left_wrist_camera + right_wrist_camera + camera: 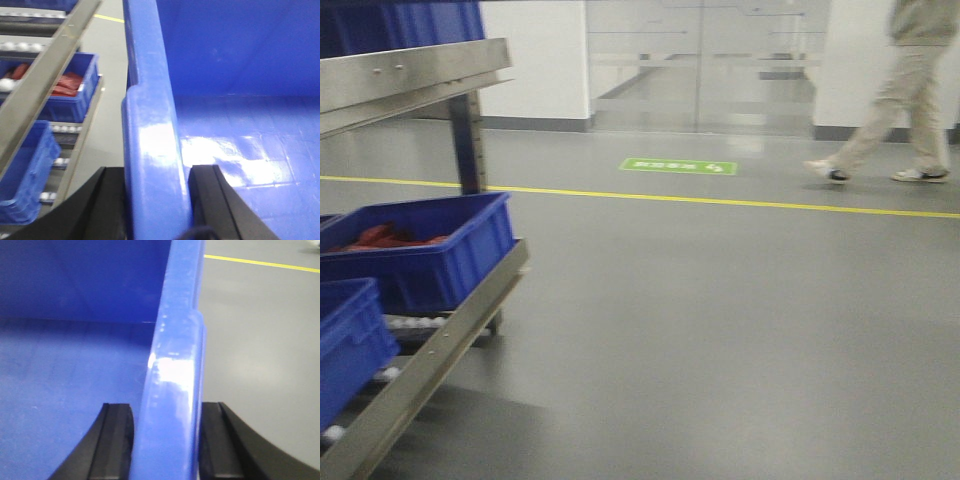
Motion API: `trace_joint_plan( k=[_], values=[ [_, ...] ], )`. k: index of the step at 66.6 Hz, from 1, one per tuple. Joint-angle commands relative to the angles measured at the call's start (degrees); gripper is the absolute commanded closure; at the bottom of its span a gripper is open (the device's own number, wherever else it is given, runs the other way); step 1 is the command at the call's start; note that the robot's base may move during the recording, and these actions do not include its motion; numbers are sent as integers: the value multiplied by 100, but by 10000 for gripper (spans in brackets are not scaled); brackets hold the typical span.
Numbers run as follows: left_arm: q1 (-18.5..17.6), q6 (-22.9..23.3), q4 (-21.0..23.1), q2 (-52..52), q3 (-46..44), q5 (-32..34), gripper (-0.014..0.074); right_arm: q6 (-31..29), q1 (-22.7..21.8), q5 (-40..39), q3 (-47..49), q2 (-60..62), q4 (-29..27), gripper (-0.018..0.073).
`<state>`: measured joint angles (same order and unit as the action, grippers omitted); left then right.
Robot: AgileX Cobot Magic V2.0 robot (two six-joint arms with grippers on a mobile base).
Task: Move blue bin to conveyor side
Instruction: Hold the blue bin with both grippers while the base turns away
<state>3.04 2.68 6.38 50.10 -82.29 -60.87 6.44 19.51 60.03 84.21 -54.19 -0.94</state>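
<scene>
My left gripper [156,200] and right gripper [167,440] each pinch a thick side rim of the bin [235,55], which is glossy blue, smooth inside, and just beside the rack [47,80].

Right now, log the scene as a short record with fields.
Left gripper: clamped on blue bin rim
Right gripper: clamped on its opposite rim
Bin interior: nothing seen inside
Rack: other blue bins, one holding red items
Conveyor: not in view
Background: person mid-stride
</scene>
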Motion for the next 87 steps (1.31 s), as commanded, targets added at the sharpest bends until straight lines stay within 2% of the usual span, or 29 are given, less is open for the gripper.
trace_joint_plan(
  k=[1,87],
  values=[
    [25,-102,-561,-121,-96,748,610,-142,-62,-524,89,133,727,638],
    [25,-102,-561,-121,-96,748,610,-142,-62,-522,89,154,727,638]
  ],
)
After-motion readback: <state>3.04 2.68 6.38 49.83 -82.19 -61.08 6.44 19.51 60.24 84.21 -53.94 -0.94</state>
